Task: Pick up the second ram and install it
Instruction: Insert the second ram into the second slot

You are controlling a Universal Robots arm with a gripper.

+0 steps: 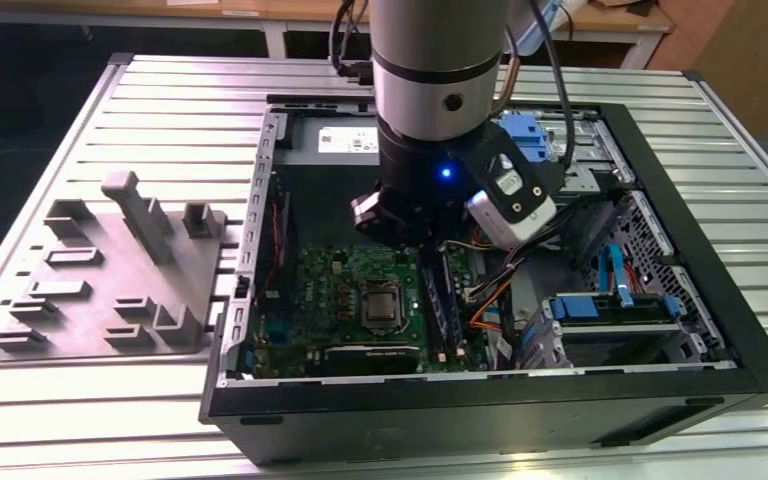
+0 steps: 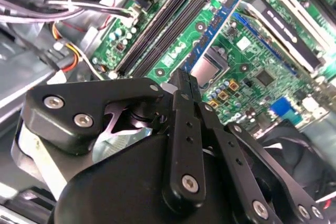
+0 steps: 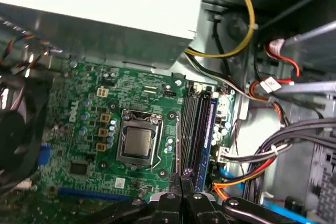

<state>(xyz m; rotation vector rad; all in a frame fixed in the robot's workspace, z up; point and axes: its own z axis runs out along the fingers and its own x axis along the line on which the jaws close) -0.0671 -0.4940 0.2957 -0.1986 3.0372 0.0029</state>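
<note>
The second ram (image 1: 444, 300) is a thin, dark, bluish stick held at one end in my gripper above the green motherboard (image 1: 344, 290), inside the open computer case. In both wrist views it runs beside two long black slot rails: ram (image 2: 220, 22), ram (image 3: 209, 140). My gripper (image 2: 184, 74) is shut, with its black fingertips pressed together right at one end of the stick. The first wrist view puts the gripper (image 3: 184, 182) just over the end of the slot row. In the exterior view the gripper (image 1: 424, 250) hangs low inside the case.
A grey moulded fixture tray (image 1: 117, 280) lies on the slatted table at the exterior view's left. The CPU socket (image 3: 137, 141) is close beside the slots. Cable bundles (image 3: 273, 145), a black fan (image 3: 16, 129) and a drive cage (image 1: 611, 305) crowd the case.
</note>
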